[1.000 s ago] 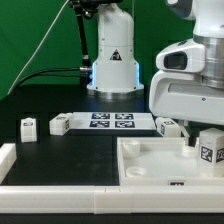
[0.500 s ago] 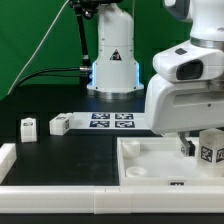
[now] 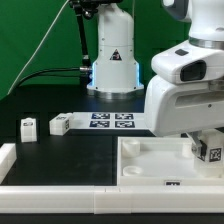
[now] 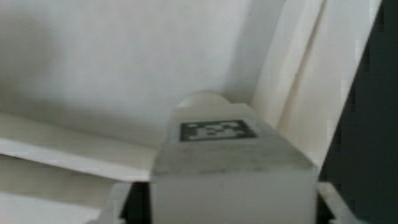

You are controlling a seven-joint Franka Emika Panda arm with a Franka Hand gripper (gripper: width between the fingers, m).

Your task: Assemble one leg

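My gripper (image 3: 203, 146) is shut on a leg (image 3: 211, 151), a stubby white block with a black-and-white tag. It holds the leg upright on the right end of the large white tabletop (image 3: 150, 160). In the wrist view the leg (image 4: 217, 140) fills the middle between my fingers (image 4: 128, 200), its tag facing the camera, with the tabletop's raised rim (image 4: 294, 70) just beyond it. Two more legs (image 3: 29, 127) (image 3: 59, 124) stand on the black table at the exterior view's left. The held leg hides part of the gripper in the exterior view.
The marker board (image 3: 112, 121) lies behind the tabletop, in front of the robot base (image 3: 112, 60). A white raised frame (image 3: 10, 158) runs along the table's front and the exterior view's left edge.
My arm has turned the gripper around the leg at the tabletop's right end. It now hides the leg that stood beside the marker board.
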